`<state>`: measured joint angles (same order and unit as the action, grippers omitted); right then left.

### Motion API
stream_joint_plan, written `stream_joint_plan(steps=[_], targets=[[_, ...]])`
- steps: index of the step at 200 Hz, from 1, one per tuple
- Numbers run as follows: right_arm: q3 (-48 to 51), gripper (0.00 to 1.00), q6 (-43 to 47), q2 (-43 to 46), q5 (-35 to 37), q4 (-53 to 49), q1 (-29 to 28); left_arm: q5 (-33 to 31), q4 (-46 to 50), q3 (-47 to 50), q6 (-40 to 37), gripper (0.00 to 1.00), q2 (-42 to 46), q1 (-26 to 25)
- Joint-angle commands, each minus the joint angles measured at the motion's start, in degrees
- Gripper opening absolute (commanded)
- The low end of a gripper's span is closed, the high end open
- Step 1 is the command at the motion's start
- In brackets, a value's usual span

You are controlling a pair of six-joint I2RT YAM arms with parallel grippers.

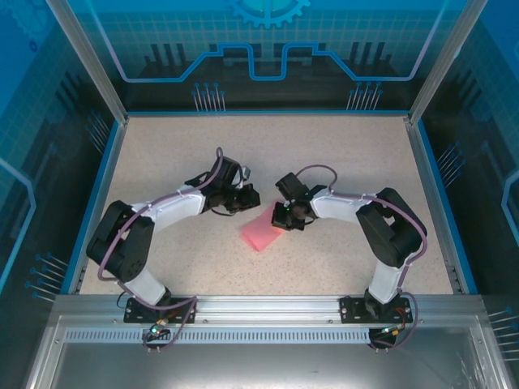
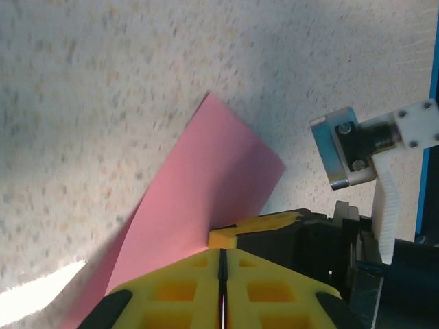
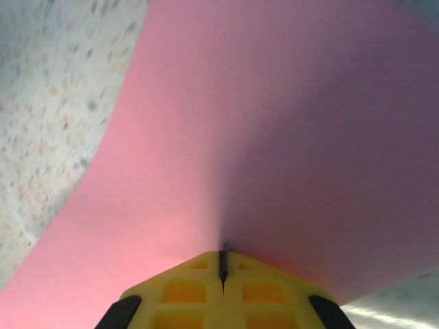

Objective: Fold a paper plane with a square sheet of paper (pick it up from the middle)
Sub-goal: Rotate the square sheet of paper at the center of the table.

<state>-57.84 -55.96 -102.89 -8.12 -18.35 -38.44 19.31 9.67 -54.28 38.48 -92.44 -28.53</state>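
The square sheet of paper (image 1: 261,229) is pink-red and plain, held between the two arms at mid-table. It sags toward the speckled tabletop. My right gripper (image 3: 222,255) is shut on one edge, and the paper (image 3: 240,123) puckers into a soft crease at the fingertips. My left gripper (image 2: 221,252) has its yellow jaws almost touching. A thin pink line shows in the slit between them, and the paper (image 2: 206,185) spreads away up and left. Seen from above, the left gripper (image 1: 249,199) and right gripper (image 1: 285,217) are a little apart near the sheet's far corner. No paper plane shape shows.
The right arm's yellow fingers (image 2: 257,226) and metal wrist bracket (image 2: 343,147) sit very close to my left jaws. A blue rim (image 1: 422,154) and aluminium posts (image 1: 85,57) bound the speckled table (image 1: 268,146).
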Motion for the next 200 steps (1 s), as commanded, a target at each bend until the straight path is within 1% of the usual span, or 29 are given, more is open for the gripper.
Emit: stream_joint_plan(steps=[1, 15, 41, 64, 78, 96, 112, 136, 158, 183, 200], targets=[[-1.3, 0.0, -1.4, 1.8, -1.4, 1.2, -0.6, -1.1, -1.4, 4.5, 6.2, 0.1, 2.5, -1.6], [-1.6, 0.0, 1.6, 1.8, -2.6, 2.0, -0.3, -0.9, -2.1, 6.6, 7.9, 0.1, 3.9, -2.6], [1.0, 0.02, 6.9, 2.6, -6.4, 6.3, 0.5, -1.2, -2.3, 8.4, 10.8, 0.08, 5.6, -5.1], [2.4, 0.02, 12.1, 3.1, -8.9, 6.9, 1.6, -2.5, -2.8, 8.8, 13.4, 0.07, 5.9, -8.6], [5.1, 0.02, 14.2, 4.7, -10.5, 9.3, 3.0, -4.0, -2.6, 8.7, 15.2, 0.05, 5.5, -10.8], [10.3, 0.01, 15.6, 7.4, -13.1, 13.4, 5.3, -6.1, -1.8, 8.2, 18.0, 0.03, 4.4, -13.5], [13.3, 0.01, 17.1, 9.1, -15.7, 16.2, 6.6, -6.9, -3.2, 7.9, 20.4, 0.0, 2.5, -15.7], [16.1, 0.0, 18.0, 9.8, -18.2, 19.4, 7.5, -8.8, -5.2, 6.8, 23.1, 0.0, -0.6, -18.2], [17.0, 0.0, 17.7, 8.4, -18.6, 21.0, 8.0, -11.9, -5.0, 5.8, 25.0, 0.0, -2.0, -19.3], [17.0, 0.0, 17.5, 6.4, -19.5, 23.1, 7.9, -15.5, -4.2, 6.1, 26.8, 0.0, -1.7, -19.7], [16.5, 0.0, 17.6, 5.0, -19.8, 23.7, 7.9, -16.2, -4.1, 6.7, 27.2, 0.0, -1.6, -19.8]])
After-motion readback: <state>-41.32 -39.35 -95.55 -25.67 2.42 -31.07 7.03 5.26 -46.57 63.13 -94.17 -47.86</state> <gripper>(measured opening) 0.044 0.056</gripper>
